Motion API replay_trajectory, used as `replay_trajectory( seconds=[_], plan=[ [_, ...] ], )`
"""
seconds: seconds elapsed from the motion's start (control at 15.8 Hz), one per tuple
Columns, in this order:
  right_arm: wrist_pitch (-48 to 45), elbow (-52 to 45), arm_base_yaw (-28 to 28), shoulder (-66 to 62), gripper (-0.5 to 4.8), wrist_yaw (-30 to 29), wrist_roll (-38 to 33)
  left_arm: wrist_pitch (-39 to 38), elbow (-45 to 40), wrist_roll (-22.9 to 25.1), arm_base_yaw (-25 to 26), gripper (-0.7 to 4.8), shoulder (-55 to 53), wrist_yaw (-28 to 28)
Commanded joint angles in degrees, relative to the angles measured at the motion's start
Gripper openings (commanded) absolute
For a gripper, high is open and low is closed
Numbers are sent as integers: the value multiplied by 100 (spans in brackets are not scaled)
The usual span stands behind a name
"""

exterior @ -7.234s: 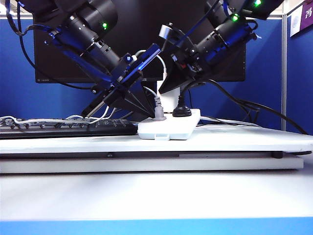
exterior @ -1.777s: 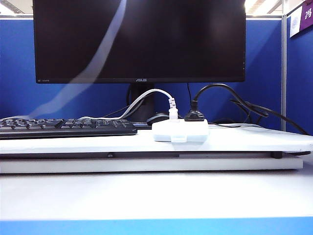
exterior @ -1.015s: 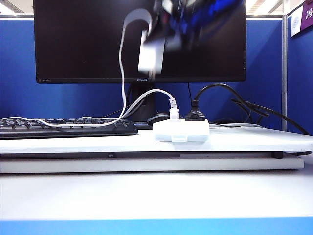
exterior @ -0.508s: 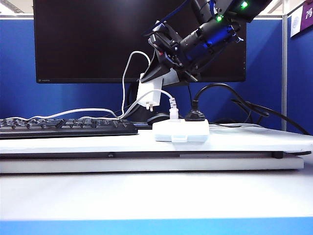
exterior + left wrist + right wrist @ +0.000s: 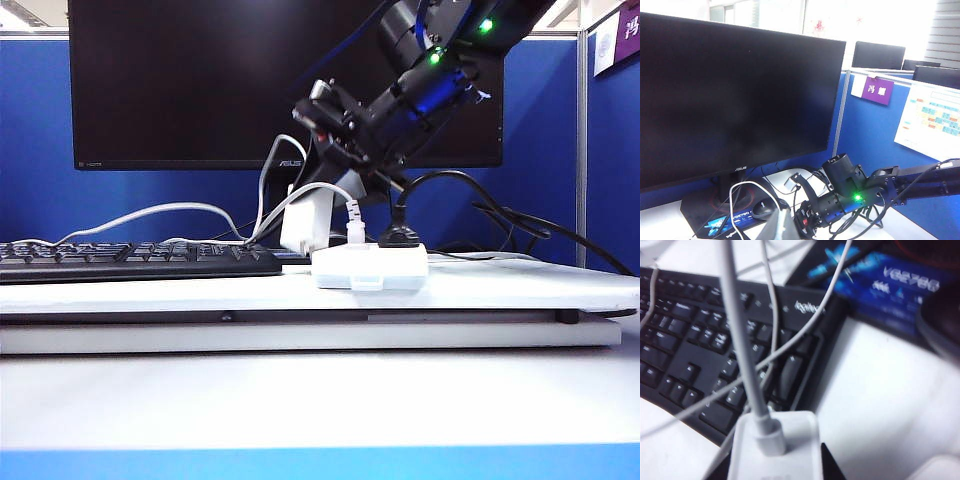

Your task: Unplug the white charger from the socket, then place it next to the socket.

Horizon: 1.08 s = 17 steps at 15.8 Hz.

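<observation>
White rectangular block charger (image 5: 306, 226) with thin white cable: unplugged, gripped in right gripper (image 5: 322, 205) jaws, hanging just left of the flat white power-strip socket (image 5: 370, 266) at mid-table (image 5: 500, 290). Small white plug (image 5: 353, 226) and round black plug (image 5: 399, 234) seated in socket. Left gripper: jaws shut, empty.
</observation>
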<state>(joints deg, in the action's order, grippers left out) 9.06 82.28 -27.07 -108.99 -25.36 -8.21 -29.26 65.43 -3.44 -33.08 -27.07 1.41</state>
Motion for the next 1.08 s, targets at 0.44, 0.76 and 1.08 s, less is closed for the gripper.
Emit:
replay_trajectory(
  seconds=[0.44,0.76,1.08],
  plan=[
    [-15,35,-63,-90,204,310,-699,55,11,-151,2,-5,2,33],
    [11,39,-63,205,311,942,-83,55,11,-151,2,-5,2,31],
    [76,39,-63,339,309,1036,59,50,11,-151,2,-5,2,31]
  ],
)
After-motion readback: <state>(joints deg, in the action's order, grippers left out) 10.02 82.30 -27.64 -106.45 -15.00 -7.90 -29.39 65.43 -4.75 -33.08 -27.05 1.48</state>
